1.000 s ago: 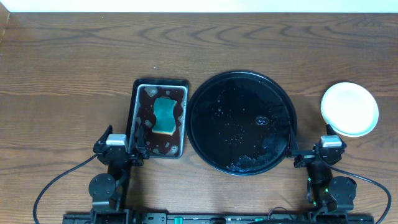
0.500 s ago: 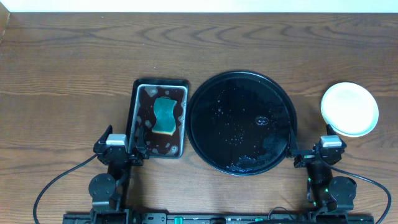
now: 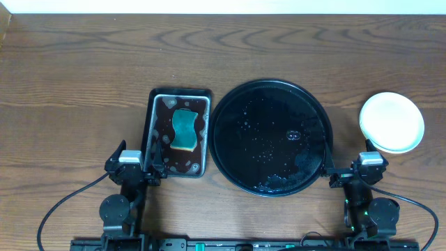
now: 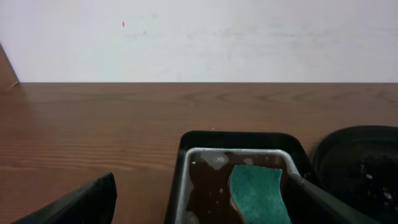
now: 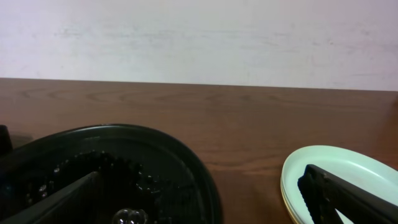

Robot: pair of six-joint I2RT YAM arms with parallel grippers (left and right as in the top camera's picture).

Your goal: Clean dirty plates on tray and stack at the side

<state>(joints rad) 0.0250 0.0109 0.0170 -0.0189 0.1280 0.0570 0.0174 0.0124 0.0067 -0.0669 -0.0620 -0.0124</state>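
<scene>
Left gripper (image 3: 155, 164) and right gripper (image 3: 327, 162) rest open and empty, the large glossy black round tray (image 3: 265, 118) lies bare, and the pale mint and yellow round plates (image 3: 391, 122) sit stacked at its three o'clock, so the task looks finished.

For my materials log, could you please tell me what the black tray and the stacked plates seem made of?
The black tray looks like glossy plastic: sheen and beaded droplets. The stacked plates, pale with thin smooth rims, could be plastic or melamine; ceramic is possible.
</scene>
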